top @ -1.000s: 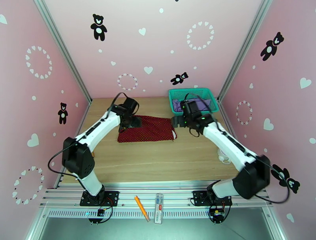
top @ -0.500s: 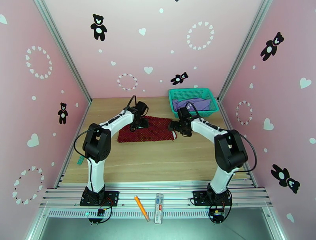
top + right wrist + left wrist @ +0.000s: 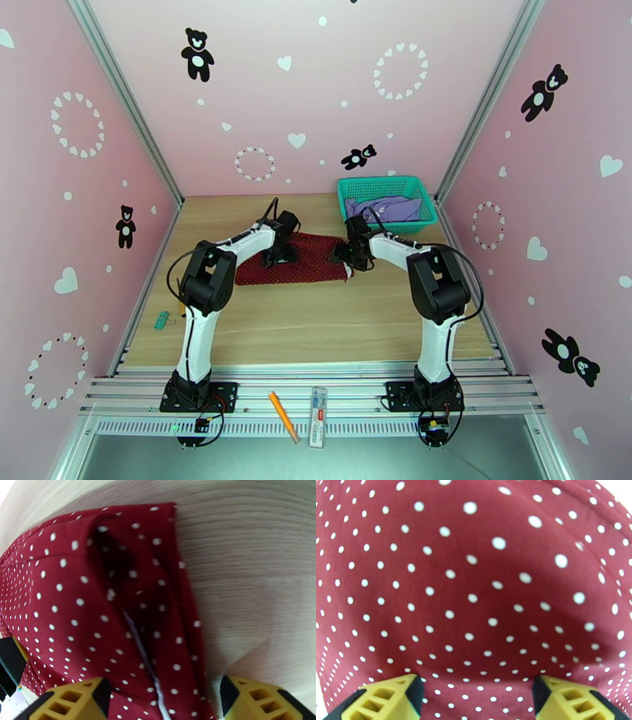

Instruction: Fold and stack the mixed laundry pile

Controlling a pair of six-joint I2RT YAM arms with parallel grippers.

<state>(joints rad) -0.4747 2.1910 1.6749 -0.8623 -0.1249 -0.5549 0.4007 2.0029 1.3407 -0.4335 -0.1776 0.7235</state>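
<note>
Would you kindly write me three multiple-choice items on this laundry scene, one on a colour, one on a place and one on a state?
1. The dots on the red cloth are: A white; B black; C yellow.
2. The purple T-shirt lies: A under the red cloth; B in the teal basket; C on top of the red cloth.
3. The right tool is: A shut tight; B gripping the T-shirt; C open astride the red cloth's edge.
Key: 1 A, the left wrist view shows white dots; 2 B, purple fabric sits inside the mesh walls; 3 C, its yellow fingers stand apart with the hem between them.
</note>
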